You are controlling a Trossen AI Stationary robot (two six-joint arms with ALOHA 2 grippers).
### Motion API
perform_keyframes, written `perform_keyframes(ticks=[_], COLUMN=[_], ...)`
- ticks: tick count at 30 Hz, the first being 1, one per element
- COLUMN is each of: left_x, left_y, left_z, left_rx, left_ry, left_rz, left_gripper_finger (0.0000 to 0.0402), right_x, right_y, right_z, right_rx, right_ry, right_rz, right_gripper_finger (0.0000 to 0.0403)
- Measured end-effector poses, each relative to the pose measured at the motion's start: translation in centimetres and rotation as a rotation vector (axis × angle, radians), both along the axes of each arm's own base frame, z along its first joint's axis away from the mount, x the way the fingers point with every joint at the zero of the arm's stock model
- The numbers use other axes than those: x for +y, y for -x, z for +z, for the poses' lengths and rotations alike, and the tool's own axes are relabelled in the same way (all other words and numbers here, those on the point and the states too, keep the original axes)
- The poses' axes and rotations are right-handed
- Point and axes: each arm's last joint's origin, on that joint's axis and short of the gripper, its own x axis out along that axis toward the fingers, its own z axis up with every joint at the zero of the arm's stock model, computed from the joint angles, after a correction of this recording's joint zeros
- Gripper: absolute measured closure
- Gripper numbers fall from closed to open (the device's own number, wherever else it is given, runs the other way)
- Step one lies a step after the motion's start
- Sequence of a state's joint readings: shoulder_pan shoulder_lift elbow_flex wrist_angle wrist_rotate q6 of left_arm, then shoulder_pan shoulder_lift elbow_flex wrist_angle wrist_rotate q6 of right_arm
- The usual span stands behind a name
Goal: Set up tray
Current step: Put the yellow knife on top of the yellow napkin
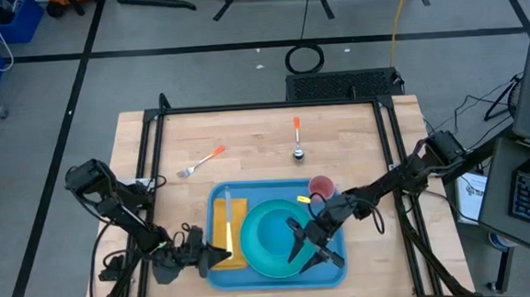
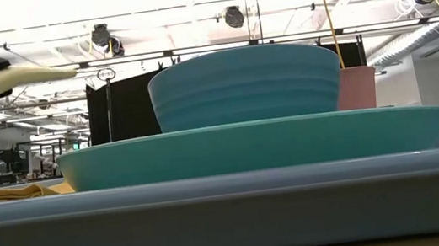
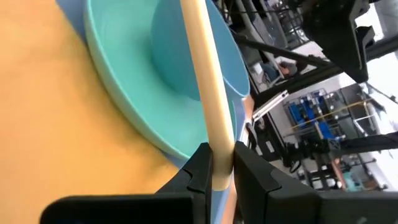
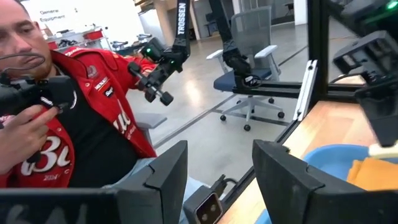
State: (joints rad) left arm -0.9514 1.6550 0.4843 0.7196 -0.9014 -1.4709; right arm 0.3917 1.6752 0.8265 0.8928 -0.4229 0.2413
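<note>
The blue tray [image 1: 335, 271] lies at the table's near middle. On it are a yellow-orange napkin [image 1: 242, 219] at the left, a teal plate [image 2: 248, 146] with a teal bowl [image 2: 244, 86] on it, and a pink cup [image 1: 322, 186] at the far right corner. My left gripper [image 1: 218, 255] is at the tray's near left, shut on a pale-yellow-handled utensil [image 1: 228, 223] over the napkin. My right gripper [image 1: 308, 247] hovers open over the plate's near right side, with nothing between its fingers. My left gripper pinches the utensil's pale yellow handle near its near end [image 3: 219, 167] between its two fingers. They come about level from the table's left and lie across the handle. The utensil is level above the napkin and points toward the far edge, its metal end [image 1: 227, 199] free.
An orange-handled fork [image 1: 201, 162] and an orange-handled spoon [image 1: 297, 137] lie on the bare wood beyond the tray. A black frame rail [image 1: 262, 105] runs round the table. A person in a red jacket [image 4: 81, 106] sits beyond the table's near side.
</note>
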Motion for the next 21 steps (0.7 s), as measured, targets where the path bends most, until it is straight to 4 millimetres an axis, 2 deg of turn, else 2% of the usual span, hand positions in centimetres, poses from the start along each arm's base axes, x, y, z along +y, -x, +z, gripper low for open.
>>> perform_keyframes(ticks=[12, 17, 21], left_x=[0.3, 0.6, 0.6], left_y=[0.0, -0.3, -0.5], left_z=[-0.8, -1.0, -2.2], left_rx=[0.099, 0.097, 0.130], left_ry=[0.179, 0.180, 0.242], left_rz=[0.000, 0.029, 0.070], left_gripper_finger=[0.0358, 0.0358, 0.0358], right_x=[-2.2, -2.3, -2.3], right_y=[-0.9, -0.9, -0.9], right_z=[-0.2, -0.5, -0.5], right_rx=[0.005, 0.012, -0.001], right_ry=[0.021, 0.057, 0.067], right_rz=[-0.068, -0.070, -0.070], right_gripper_finger=[0.0234, 0.0234, 0.0234])
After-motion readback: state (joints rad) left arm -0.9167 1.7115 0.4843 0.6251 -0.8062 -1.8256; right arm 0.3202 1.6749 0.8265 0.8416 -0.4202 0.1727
